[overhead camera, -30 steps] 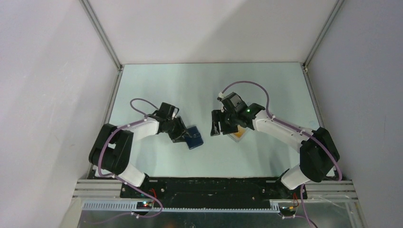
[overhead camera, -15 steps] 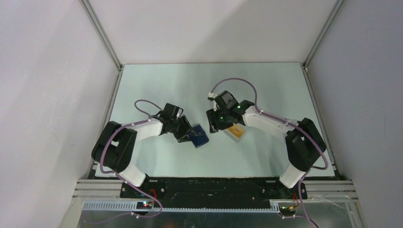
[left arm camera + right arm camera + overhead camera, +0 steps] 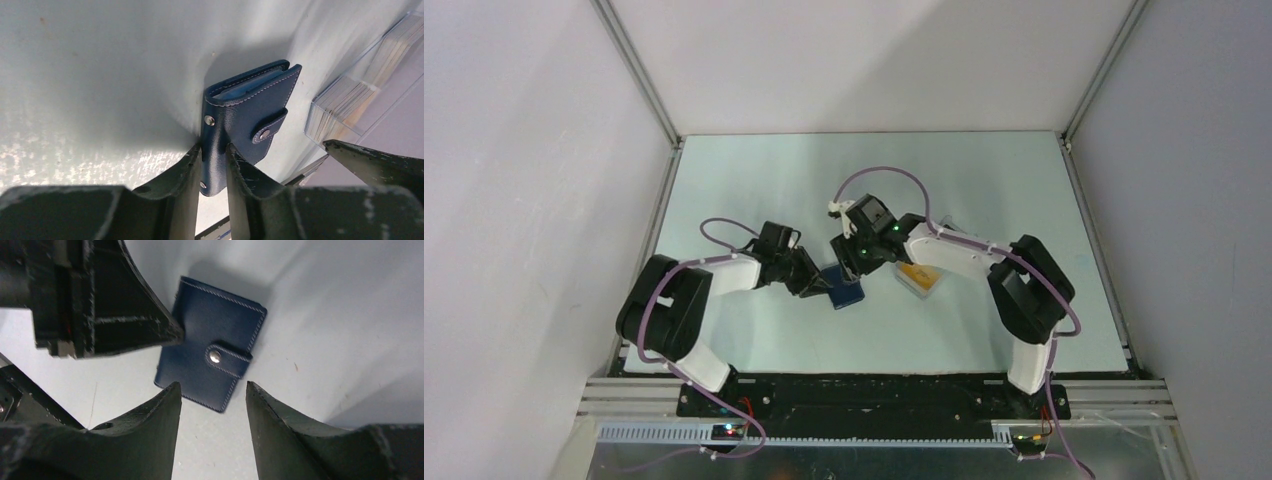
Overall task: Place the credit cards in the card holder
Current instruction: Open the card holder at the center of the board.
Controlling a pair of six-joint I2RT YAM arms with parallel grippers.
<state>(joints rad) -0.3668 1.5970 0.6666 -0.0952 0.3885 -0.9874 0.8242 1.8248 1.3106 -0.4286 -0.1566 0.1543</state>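
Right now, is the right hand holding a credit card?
No, the right hand hangs open and empty over the card holder.

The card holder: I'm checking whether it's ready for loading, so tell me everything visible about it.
The card holder is a dark navy, leather-looking wallet with pale stitching, two metal rivets near one edge and a strap snapped shut over its front. The left gripper pinches the riveted edge. The right gripper hangs just over it, jaws apart. It is beside a clear case; whether it rests on the table I cannot tell.
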